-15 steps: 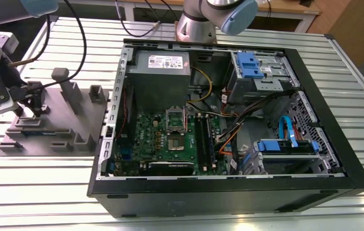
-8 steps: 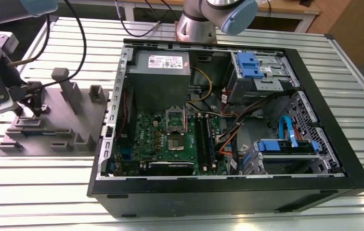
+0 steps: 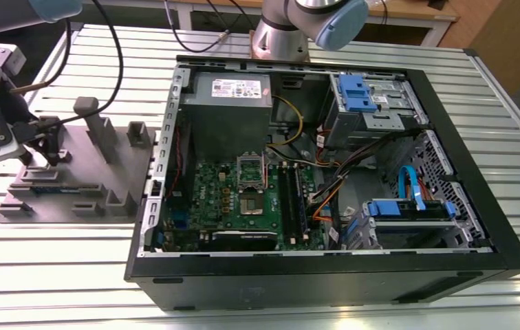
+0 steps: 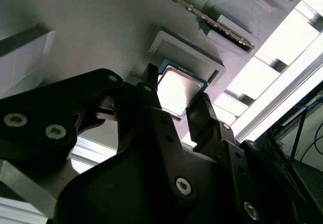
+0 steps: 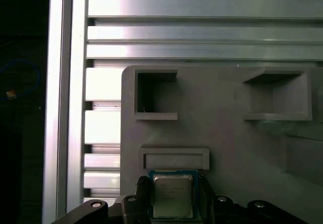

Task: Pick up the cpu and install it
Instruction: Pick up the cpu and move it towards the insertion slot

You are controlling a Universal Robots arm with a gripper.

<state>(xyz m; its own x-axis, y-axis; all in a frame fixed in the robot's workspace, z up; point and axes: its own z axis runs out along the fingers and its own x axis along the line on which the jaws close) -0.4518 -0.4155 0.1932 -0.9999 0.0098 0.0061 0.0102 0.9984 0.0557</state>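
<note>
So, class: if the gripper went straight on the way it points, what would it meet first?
Probably the grey holder, under the cpu held in the gripper; the remaining gap is unclear.

We see a slatted aluminium tabletop [image 3: 58, 275] carrying three things. A grey moulded fixture block [image 3: 117, 180] with pockets and upright posts lies flat near the exterior view's left edge. An open black computer case [image 3: 333, 278] lies on its side just beside the block and covers the middle and right. The arm's base [image 3: 278, 41] stands at the far edge. The first wrist view shows the block's corner [image 5: 222, 128] on the bare slats [image 5: 202, 12].
</note>
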